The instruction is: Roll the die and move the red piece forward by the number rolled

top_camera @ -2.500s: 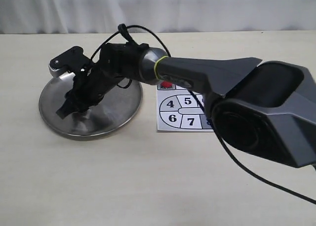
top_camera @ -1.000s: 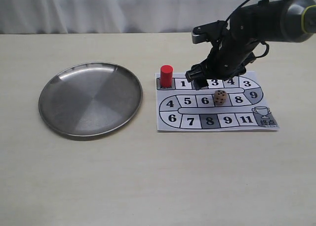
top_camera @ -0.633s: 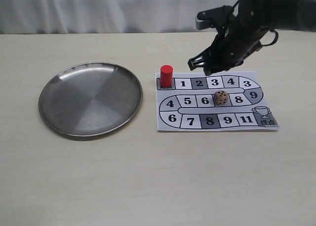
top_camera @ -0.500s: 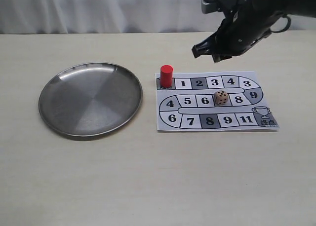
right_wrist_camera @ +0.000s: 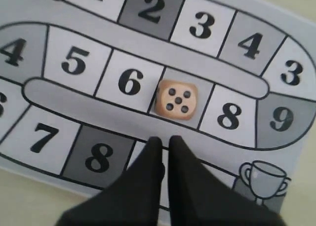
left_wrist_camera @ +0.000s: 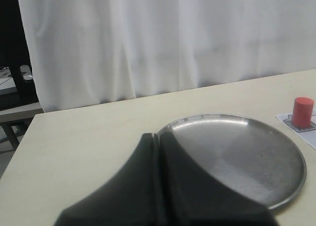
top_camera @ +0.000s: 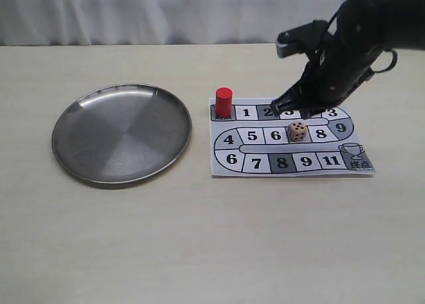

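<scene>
The die (top_camera: pixel 297 131) lies on the paper game board (top_camera: pixel 255 163), on the square between 6 and 8. In the right wrist view the die (right_wrist_camera: pixel 177 99) shows five pips on top. On the start square at the board's far left corner stands the upright red piece (top_camera: pixel 224 101), which the left wrist view also catches (left_wrist_camera: pixel 302 111). My right gripper (top_camera: pixel 292 111) hovers just above the board behind the die, fingers together and empty (right_wrist_camera: pixel 162 139). My left gripper (left_wrist_camera: pixel 159 135) is shut and empty, off to the left by the plate and out of the exterior view.
A round steel plate (top_camera: pixel 119 135) sits on the table left of the board, a small gap between them. The left wrist view looks across the plate (left_wrist_camera: pixel 237 152). White curtain hangs behind the table's far edge.
The right arm left the plate and swung over to the board, where the die now rests. In the last half second the gripper dropped lower, closer to the die.
</scene>
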{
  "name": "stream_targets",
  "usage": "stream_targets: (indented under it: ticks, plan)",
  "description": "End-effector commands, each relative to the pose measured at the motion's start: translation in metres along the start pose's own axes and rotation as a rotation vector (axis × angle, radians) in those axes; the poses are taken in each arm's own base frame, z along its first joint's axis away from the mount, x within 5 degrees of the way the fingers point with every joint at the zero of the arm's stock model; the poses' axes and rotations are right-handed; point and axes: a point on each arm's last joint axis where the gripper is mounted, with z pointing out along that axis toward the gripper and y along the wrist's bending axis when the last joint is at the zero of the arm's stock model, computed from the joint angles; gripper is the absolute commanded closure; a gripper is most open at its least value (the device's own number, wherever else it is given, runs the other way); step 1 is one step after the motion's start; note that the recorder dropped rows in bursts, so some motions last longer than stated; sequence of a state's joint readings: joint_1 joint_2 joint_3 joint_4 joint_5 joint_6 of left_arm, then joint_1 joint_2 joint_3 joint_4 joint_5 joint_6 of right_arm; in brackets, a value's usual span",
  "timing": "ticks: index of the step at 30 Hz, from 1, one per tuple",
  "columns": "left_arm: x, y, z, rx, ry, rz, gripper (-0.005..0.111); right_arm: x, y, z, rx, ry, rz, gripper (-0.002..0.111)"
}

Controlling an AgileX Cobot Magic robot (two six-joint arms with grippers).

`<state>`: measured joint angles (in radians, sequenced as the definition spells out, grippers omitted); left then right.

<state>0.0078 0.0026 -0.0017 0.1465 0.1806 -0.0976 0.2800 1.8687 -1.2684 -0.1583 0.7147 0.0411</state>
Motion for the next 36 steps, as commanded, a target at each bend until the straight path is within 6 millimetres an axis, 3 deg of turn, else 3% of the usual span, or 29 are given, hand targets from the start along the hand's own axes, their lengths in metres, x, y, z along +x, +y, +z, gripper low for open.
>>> stream_targets:
  ticks: [1, 10, 28, 31, 36]
  plan:
    - [0.0, -0.001, 0.0, 0.009, -0.008, -0.002, 0.107, 0.013, -0.005, 0.035, 0.018, 0.044, -0.025, 0.104]
    - [0.0, -0.001, 0.0, 0.009, -0.008, -0.002, 0.107, 0.018, -0.003, 0.057, 0.012, 0.09, -0.029, 0.104]
    - [0.0, -0.001, 0.0, 0.009, -0.008, -0.002, 0.107, 0.019, -0.003, 0.058, 0.012, 0.102, -0.03, 0.104]
    - [0.0, -0.001, 0.0, 0.009, -0.008, -0.002, 0.107, 0.014, -0.004, 0.052, 0.014, 0.102, -0.022, 0.104]
    - [0.0, -0.001, 0.0, 0.009, -0.008, -0.002, 0.107, -0.007, -0.004, 0.025, -0.029, 0.055, 0.053, 0.104]
